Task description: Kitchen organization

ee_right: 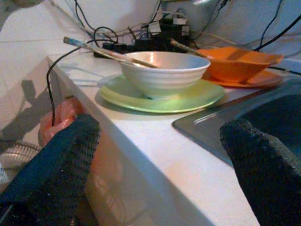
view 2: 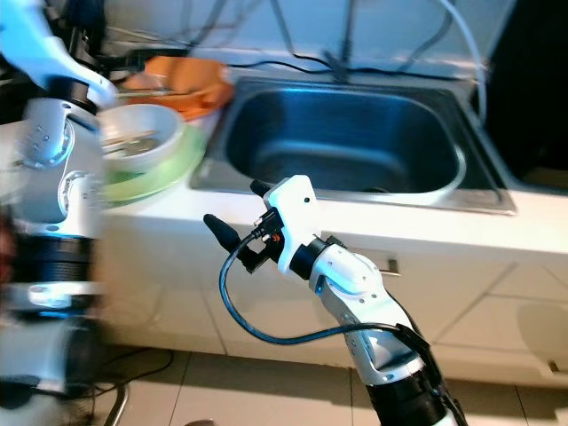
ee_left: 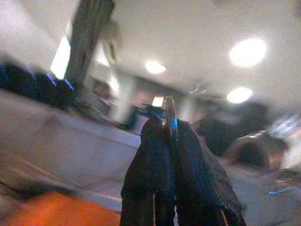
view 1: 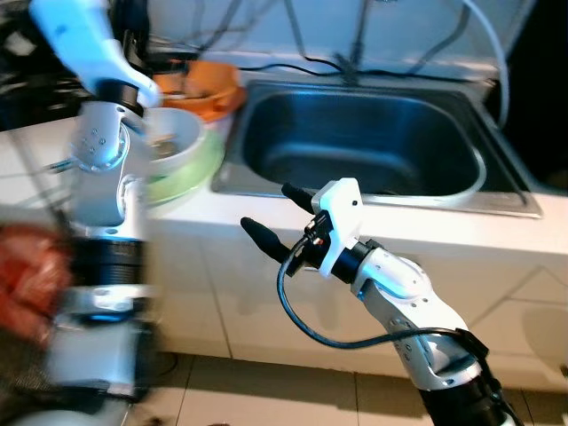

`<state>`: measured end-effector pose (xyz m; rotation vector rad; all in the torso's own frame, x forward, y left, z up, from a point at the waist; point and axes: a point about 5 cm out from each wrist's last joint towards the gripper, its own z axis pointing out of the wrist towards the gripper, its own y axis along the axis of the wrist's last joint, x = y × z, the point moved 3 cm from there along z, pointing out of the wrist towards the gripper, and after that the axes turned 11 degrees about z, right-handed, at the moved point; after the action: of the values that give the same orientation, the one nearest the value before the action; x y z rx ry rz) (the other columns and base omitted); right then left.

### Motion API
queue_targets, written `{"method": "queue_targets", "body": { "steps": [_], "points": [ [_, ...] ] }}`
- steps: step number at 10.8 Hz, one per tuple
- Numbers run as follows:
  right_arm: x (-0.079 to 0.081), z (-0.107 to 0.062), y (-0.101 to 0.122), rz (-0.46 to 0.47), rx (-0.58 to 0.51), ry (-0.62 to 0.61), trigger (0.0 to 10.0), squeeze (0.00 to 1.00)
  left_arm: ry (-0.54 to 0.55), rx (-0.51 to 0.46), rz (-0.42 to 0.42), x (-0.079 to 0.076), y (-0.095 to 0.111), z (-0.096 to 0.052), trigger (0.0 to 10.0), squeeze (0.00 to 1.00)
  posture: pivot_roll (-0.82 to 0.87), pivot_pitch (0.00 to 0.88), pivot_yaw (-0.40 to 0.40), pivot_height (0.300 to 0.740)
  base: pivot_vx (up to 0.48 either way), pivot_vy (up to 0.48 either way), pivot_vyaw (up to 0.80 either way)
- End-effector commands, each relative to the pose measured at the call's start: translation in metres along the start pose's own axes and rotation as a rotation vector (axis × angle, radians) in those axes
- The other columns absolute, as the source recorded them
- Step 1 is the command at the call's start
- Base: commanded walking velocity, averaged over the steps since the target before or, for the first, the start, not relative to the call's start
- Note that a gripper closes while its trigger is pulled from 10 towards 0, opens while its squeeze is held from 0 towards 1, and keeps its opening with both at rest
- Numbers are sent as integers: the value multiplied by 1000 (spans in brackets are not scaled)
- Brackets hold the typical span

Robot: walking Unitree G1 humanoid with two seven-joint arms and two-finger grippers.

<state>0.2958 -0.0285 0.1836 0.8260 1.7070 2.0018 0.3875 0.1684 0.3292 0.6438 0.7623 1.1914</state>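
On the white counter left of the sink, a white bowl [view 1: 173, 133] stands on a green plate [view 1: 191, 173]. Chopsticks [ee_right: 108, 52] rest across the bowl. Behind it sits an orange dish [view 1: 209, 89] on an orange plate. My right gripper [view 1: 264, 205] hangs open in front of the counter edge, level with the plate and apart from it, nothing between its fingers. My left arm [view 1: 98, 151] is raised at the left, blurred. In the left wrist view my left gripper [ee_left: 170, 125] points up toward the ceiling, shut on a thin metal utensil [ee_left: 169, 110].
The steel sink [view 1: 364, 142] is sunk into the counter at the right, with cables and a hose along the wall behind. A power strip [ee_right: 141, 42] lies behind the bowl. A red-orange bag [view 1: 27, 275] hangs low at the left. White cabinet fronts stand below the counter.
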Motion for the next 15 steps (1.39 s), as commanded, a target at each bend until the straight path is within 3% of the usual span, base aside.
{"method": "queue_targets", "body": {
  "steps": [1,4,5,6,7,8,10,11,12,15],
  "points": [
    [-5,1,7,-16,-27,-28,10000,0,-43,-26,-107,-7,7,2,0,0,86,0,5,740,0,0,0],
    [-31,0,11,35,-59,-190,10000,0,-59,70,-508,-27,-17,-10,0,0,80,0,10,740,0,0,0],
    [-57,-3,19,132,-132,-357,10000,0,-20,133,-774,-32,-36,-24,0,0,82,0,12,740,0,0,0],
    [-76,-7,20,324,-194,-437,10000,0,-17,141,-911,-37,-42,-33,0,0,86,0,12,740,0,0,0],
    [-92,-11,19,453,-242,-529,10000,0,-10,143,-1044,-38,-48,-39,0,0,90,0,12,740,0,0,0],
    [-98,-12,20,510,-275,-584,10000,0,5,149,-1092,-36,-54,-44,0,0,89,2,14,740,0,0,0],
    [-88,-4,19,543,-239,-525,10000,0,78,144,-1123,-24,-61,-48,0,0,83,8,15,740,0,0,0],
    [-83,-3,14,705,-254,-445,10000,0,107,131,-1113,-19,-63,-46,0,0,85,11,15,740,0,0,0],
    [-79,-1,14,791,-266,-395,10000,0,126,130,-1102,-15,-65,-45,0,0,85,11,15,740,0,0,0],
    [-65,6,19,832,-263,-326,10000,0,196,131,-1052,-3,-78,-46,0,0,77,12,21,740,0,0,0]
  ]
}}
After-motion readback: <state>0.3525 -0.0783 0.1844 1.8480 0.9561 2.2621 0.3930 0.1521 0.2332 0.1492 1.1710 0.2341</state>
